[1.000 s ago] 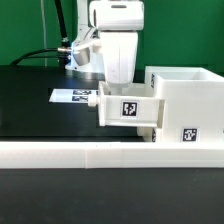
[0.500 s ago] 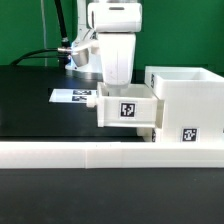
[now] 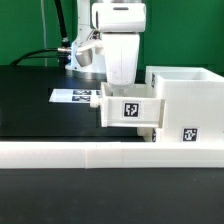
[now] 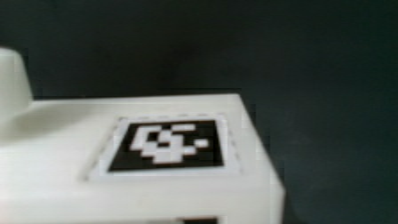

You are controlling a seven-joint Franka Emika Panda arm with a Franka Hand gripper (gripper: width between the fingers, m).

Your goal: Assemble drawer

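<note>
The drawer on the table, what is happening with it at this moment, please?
The robot arm stands right behind a small tray, whose tagged end faces the camera. The tray sits against the open-topped housing, on the side toward the exterior view's left, seemingly partly pushed in. The gripper is behind the tray, and it seems to be gripping the tray. The marker board lies behind, and a long white rail in front.

The drawer (image 3: 170, 105) looks like smooth white plastic with a faint sheen (its printed tags look matt, black on white). The counter (image 3: 30, 95) is dull black, and the marker board (image 3: 75, 97) looks flat and matt.
</note>
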